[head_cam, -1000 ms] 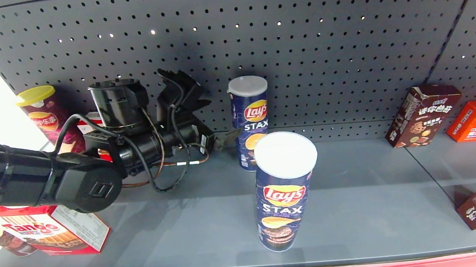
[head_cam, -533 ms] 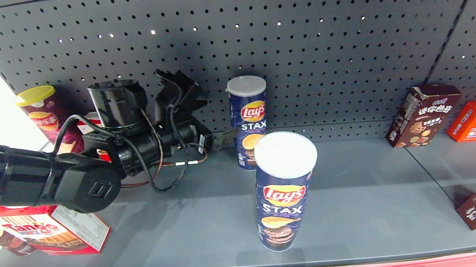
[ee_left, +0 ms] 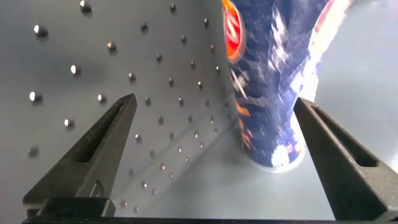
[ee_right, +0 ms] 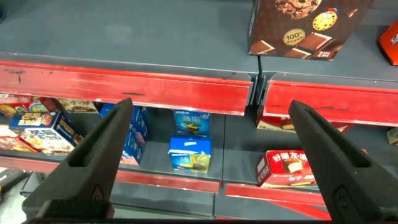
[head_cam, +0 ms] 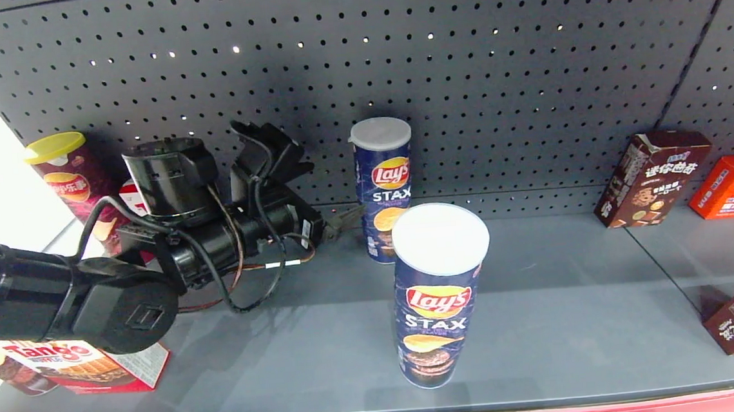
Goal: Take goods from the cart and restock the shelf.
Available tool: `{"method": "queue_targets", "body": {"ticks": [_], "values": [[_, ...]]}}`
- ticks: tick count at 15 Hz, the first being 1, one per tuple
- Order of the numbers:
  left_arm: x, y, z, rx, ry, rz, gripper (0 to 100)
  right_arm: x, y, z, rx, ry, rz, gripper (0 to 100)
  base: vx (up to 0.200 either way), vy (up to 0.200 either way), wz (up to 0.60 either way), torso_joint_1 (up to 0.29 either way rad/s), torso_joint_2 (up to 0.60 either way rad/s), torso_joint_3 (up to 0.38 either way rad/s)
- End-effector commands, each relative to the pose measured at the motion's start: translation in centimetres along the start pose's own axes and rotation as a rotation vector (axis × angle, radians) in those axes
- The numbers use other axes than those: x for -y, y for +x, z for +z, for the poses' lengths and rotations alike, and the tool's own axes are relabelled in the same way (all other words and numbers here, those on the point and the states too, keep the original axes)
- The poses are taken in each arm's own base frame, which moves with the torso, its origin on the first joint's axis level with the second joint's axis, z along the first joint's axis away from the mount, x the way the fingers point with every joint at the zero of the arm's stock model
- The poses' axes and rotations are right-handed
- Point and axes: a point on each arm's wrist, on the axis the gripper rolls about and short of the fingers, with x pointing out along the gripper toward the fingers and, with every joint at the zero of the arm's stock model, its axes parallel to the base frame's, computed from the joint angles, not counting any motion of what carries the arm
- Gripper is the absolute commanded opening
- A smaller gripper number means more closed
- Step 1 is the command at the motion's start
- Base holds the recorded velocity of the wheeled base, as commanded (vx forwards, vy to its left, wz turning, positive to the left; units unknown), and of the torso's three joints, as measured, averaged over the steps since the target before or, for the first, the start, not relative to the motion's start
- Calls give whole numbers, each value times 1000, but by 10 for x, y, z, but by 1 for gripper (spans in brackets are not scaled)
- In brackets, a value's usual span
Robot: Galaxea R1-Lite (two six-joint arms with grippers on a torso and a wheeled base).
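The rear chip can (head_cam: 384, 188) stands upright on the shelf (head_cam: 573, 295), close to the pegboard wall (head_cam: 494, 81). The left gripper (head_cam: 344, 219) sits just left of that can, its fingers spread wide and empty. A second chip can (head_cam: 437, 291) stands in front of the rear can. The right gripper (ee_right: 209, 104) also gapes wide and holds nothing, facing red-edged shelves of boxes (ee_right: 189, 152). Its place relative to the rear can cannot be told.
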Motion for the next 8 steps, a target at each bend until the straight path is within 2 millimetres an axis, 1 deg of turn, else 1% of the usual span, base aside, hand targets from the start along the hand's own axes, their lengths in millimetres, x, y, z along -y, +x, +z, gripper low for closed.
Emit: {"method": "queue_targets", "body": {"ticks": [1,5,6,8], "values": [[4,-9,-7,-30,-2,43,100,0,0,0,-3,0,1,100,0,0,0,0,0,0],[6,-7,-12,-82,21,120,100,0,0,0,-1,0,1,100,0,0,0,0,0,0],[7,-1,-19,-115,19,147,100,0,0,0,-1,0,1,100,0,0,0,0,0,0],[10,8,-25,-129,17,147,100,0,0,0,-1,0,1,100,0,0,0,0,0,0]]}}
